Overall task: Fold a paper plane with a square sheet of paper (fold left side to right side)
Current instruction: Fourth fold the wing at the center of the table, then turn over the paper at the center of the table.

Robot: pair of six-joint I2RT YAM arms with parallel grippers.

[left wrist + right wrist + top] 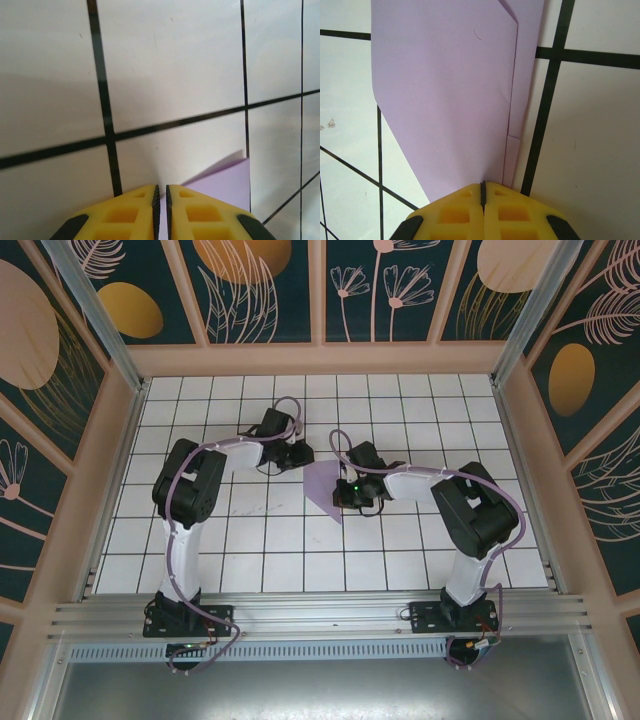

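The lavender square sheet of paper lies folded on the white grid table, tapering to a point towards the near side like a part-made paper plane. In the right wrist view the paper shows layered flaps with a narrow strip along its right edge. My right gripper is shut, its tips resting on the paper's narrow end; from above the right gripper sits at the paper's right side. My left gripper stands just above the paper's far-left corner, its jaws a thin slit apart with lavender showing through the gap. From above it is at the paper's top left.
The white tiled table has black grid lines and is fenced by pink-framed dark teal walls and an aluminium rail at the near edge. Both arms reach inward over the middle tiles.
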